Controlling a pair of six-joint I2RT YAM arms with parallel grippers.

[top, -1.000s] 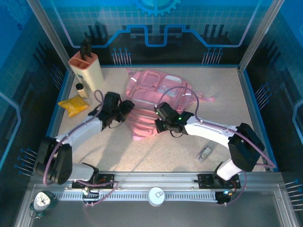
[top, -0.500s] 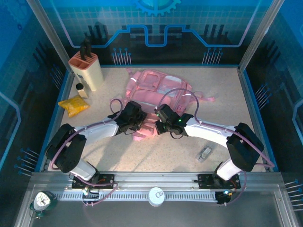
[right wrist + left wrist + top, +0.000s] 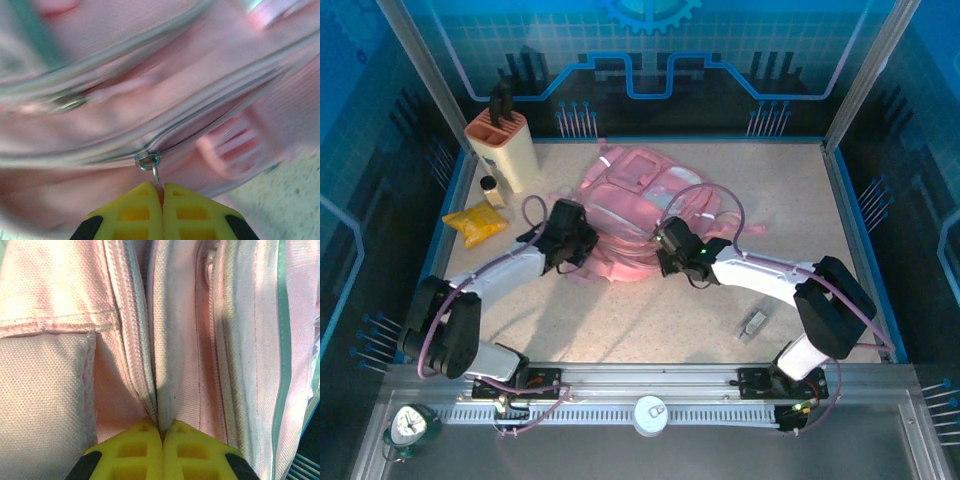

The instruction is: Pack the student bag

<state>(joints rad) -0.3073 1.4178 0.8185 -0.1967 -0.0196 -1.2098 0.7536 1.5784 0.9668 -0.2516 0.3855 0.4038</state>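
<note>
1. Since the earlier frame the left tool (image 3: pixel 582 247) has shut and drawn back toward the left edge of the surface (image 3: pixel 780 200), and the student bag (image 3: pixel 640 185) has turned and stretched with it.
2. Its yellow fingers (image 3: pixel 135 452) are now pressed together on a fold of bag cloth beside the zip.
3. The right tool (image 3: pixel 667 262) is also fully closed, and it pinches the small metal zip pull (image 3: pixel 150 162).
4. To open the zip well, I think the left tool must keep the cloth tight while the right one pulls along the track; the tab may slip.
5. The bag lies mid-surface, nearer the far edge, with its near edge held between both tools.
</note>
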